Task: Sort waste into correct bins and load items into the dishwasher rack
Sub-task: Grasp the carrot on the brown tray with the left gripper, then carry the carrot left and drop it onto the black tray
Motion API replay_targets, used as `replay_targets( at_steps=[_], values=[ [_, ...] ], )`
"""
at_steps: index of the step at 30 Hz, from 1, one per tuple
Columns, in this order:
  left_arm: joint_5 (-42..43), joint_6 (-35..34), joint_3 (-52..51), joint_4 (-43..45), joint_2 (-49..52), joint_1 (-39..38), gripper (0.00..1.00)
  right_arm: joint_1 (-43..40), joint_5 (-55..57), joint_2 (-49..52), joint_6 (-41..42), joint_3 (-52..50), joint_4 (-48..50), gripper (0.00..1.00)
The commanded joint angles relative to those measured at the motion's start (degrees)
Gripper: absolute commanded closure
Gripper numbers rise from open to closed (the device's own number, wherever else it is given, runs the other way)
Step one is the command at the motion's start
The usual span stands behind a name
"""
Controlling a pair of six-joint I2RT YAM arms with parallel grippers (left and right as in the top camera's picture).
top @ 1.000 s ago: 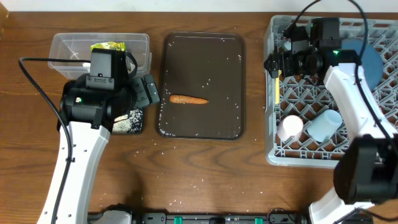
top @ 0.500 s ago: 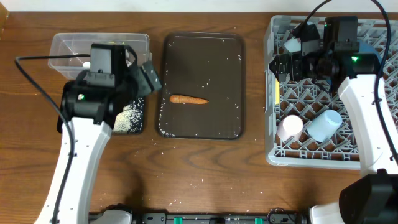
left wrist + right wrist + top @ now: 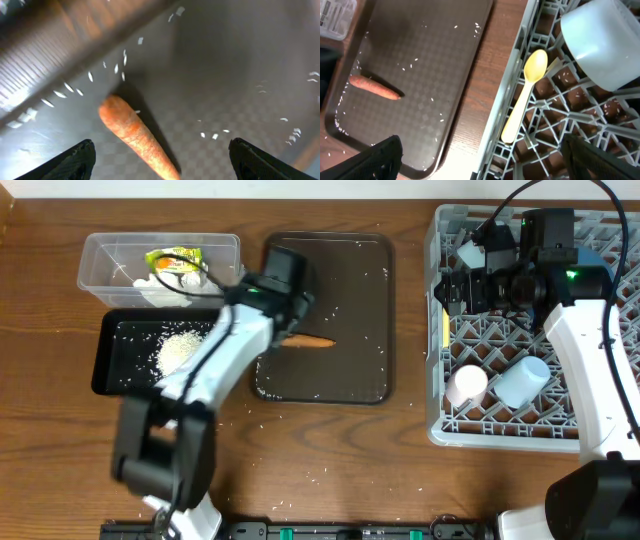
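The thin orange carrot (image 3: 318, 341) lies on the dark brown serving tray (image 3: 340, 275). My left gripper (image 3: 287, 332) is open just above the carrot's thick end; in the left wrist view the carrot (image 3: 135, 132) lies between the open fingers (image 3: 162, 152). The clear tub (image 3: 105, 252) holds the yellow-green wrapper (image 3: 172, 258) and white tissue (image 3: 160, 282). The black tray (image 3: 120, 365) holds a heap of rice (image 3: 180, 348). My right gripper (image 3: 447, 288) is open and empty over the grey rack's (image 3: 520, 435) left edge, above the yellow spoon (image 3: 522, 102).
The rack holds a white bowl (image 3: 605, 42), a pink cup (image 3: 466, 385), a light blue cup (image 3: 520, 380) and the blue plate (image 3: 600, 280). Rice grains are scattered on the brown tray and on the table (image 3: 320, 475) near the front.
My left arm has swung right from over the tub and black tray to the brown tray, above the carrot. The black tray and rice are now uncovered. The right arm has barely moved.
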Motion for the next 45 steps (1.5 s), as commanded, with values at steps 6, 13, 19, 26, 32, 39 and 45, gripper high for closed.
replay_targets(
  at_steps=[6, 13, 19, 26, 32, 39, 45],
  values=[
    [-0.96, -10.93, -0.04, 0.22, 7.93, -0.68, 0.2, -0.15, 0.61, -0.35, 0.7, 0.87, -1.16, 0.01],
    [-0.2, -10.91, -0.04, 0.42, 11.78, -0.81, 0.36, -0.15, 0.61, -0.35, 0.7, 0.87, -1.18, 0.01],
    [1.38, -10.86, -0.04, 0.39, 12.74, -0.79, 0.68, -0.15, 0.59, -0.35, 0.72, 0.87, -1.2, 0.01],
    [3.15, -9.77, 0.04, 0.39, 10.99, -0.76, 0.8, -0.15, 0.61, -0.35, 0.7, 0.87, -1.53, 0.01],
    [2.99, -3.98, 0.87, 0.35, 2.36, -0.68, 0.8, -0.15, 0.61, -0.35, 0.72, 0.87, -1.51, 0.01],
    [-1.14, -1.55, 0.85, -5.25, -9.64, 2.86, 0.79, -0.15, 0.61, -0.35, 0.72, 0.87, -1.6, 0.01],
    [-7.48, -1.57, 0.85, -15.02, -13.57, 11.28, 0.77, -0.15, 0.57, -0.35, 0.79, 0.83, -1.55, 0.01]
  ],
)
